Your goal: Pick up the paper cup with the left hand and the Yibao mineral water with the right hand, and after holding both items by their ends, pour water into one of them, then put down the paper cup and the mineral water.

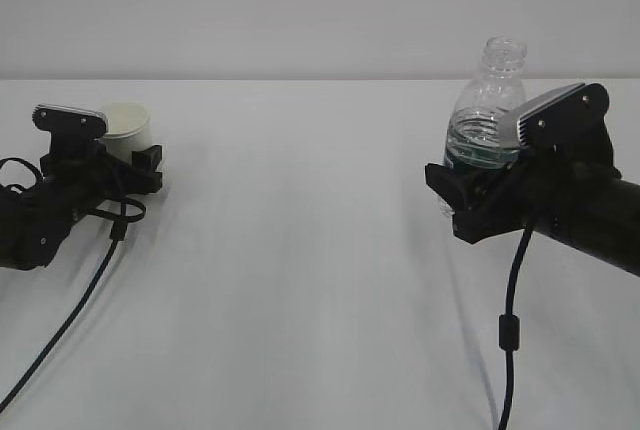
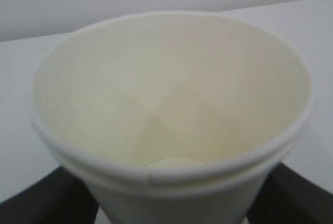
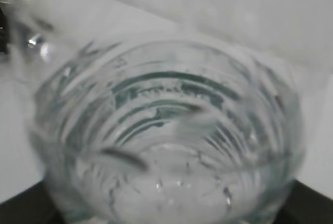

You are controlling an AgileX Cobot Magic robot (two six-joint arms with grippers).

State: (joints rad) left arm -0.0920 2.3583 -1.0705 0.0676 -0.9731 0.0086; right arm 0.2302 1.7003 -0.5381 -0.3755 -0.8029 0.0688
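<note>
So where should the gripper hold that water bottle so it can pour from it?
Hold the Yibao mineral water low on its body, around the green label band, coming in level from the side. It stands upright with its capless neck on top, so a low side grip leaves the mouth free to tip. The right hand already sits there; the ribbed shoulder above narrows and would hold worse.

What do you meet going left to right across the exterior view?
The left hand → the paper cup between its fingers → bare white table → the Yibao mineral water → the right hand, gripping the bottle low down.
</note>
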